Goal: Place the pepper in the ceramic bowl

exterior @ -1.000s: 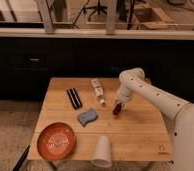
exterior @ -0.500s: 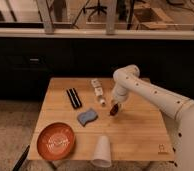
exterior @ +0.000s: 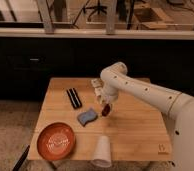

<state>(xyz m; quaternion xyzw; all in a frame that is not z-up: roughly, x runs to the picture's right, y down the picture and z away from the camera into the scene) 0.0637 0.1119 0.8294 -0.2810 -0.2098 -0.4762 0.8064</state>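
Camera view showed me the bowl point(exterior: 56, 141) at the table's point(exterior: 135, 127) front-left corner, a black item point(exterior: 74, 98) behind it and a blue sponge point(exterior: 87, 117) just right of that. Further right, a white cup point(exterior: 102, 150) lay at the front edge, and my gripper point(exterior: 106, 108) hung beside the sponge, clenched on the pepper point(exterior: 106, 110).
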